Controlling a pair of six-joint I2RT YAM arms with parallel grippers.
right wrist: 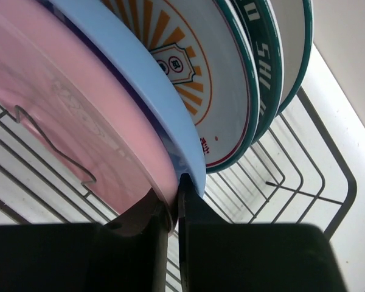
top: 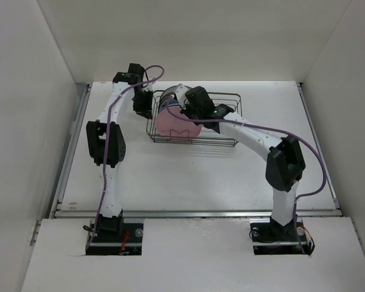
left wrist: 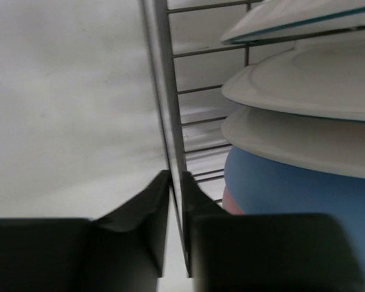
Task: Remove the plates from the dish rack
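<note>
Fingers [right wrist: 140,234] of the right gripper [right wrist: 173,201] are pinching the plain pink plate [right wrist: 61,109] by its rim; it is standing on edge beside the blue plate [right wrist: 164,115] in the dark wire dish rack [top: 222,129]. Fingers [left wrist: 143,213] of the left gripper [left wrist: 175,182] are clamping its wall.

Top view: R arm [top: 243,131] covers most plates [top: 168,100]; only pink plate [top: 173,125] clear. L gripper [top: 143,104] tips too small to make out beside rack [top: 228,144]. L wrist: pink plate a sliver behind finger [left wrist: 255,243], others cut by right edge. R wrist: lettered plate [right wrist: 263,67] text cut off, back plate [right wrist: 295,42] face hidden.
</note>
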